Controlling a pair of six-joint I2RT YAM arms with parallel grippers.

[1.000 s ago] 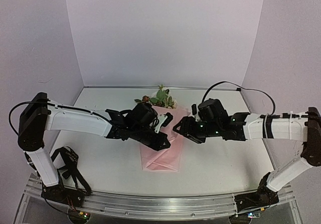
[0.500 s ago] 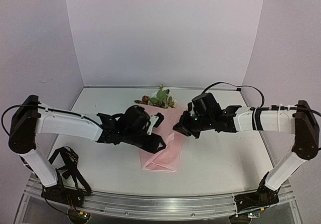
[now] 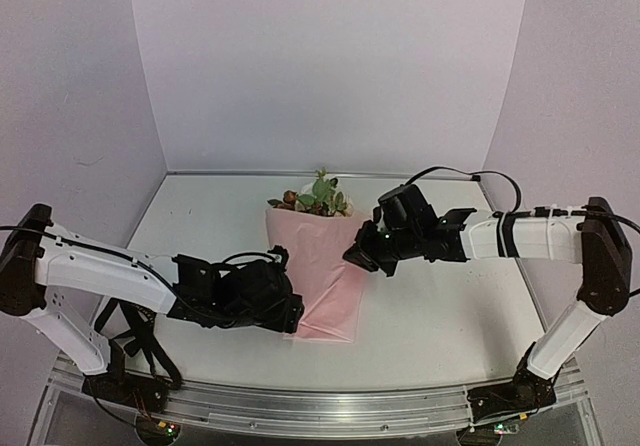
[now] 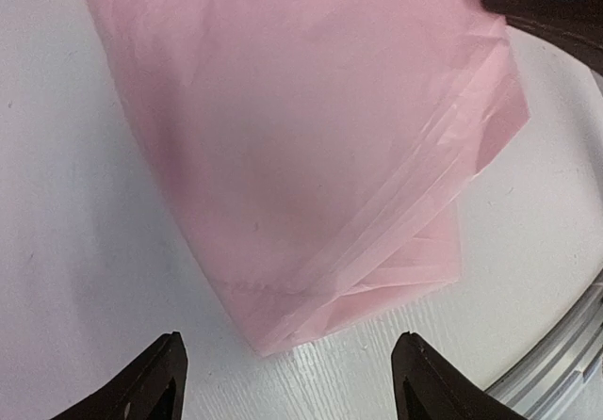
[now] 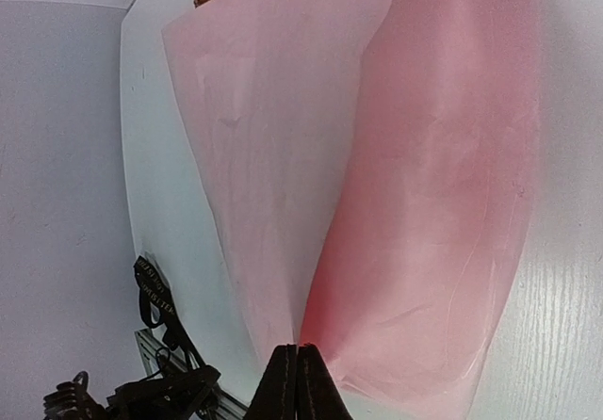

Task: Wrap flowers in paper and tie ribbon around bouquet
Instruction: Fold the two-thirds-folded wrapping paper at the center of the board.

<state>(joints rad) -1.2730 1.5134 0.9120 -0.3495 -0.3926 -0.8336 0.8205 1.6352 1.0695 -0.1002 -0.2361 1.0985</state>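
The pale pink paper [image 3: 318,276] lies rolled as a cone round the flowers [image 3: 316,196], whose rose heads and leaves show at its far wide end. My right gripper [image 3: 353,258] is at the cone's right side, shut on a raised fold of the paper [image 5: 415,203]; its fingers [image 5: 297,382] pinch that fold. My left gripper [image 3: 295,318] sits low at the cone's narrow near end, open, both fingers [image 4: 151,382] straddling bare table just short of the paper tip [image 4: 283,335]. The black ribbon [image 3: 135,328] with light lettering lies loose at the front left, also as the ribbon [image 5: 155,298] in the right wrist view.
The white table [image 3: 450,306] is bounded by lilac walls at the back and sides. A metal rail [image 3: 320,406] runs along the near edge, in front of the left gripper. The left arm lies low across the front left.
The left gripper let go of the paper, opened and drew back toward the near edge. The right gripper shut on the paper's right fold and lifted slightly.
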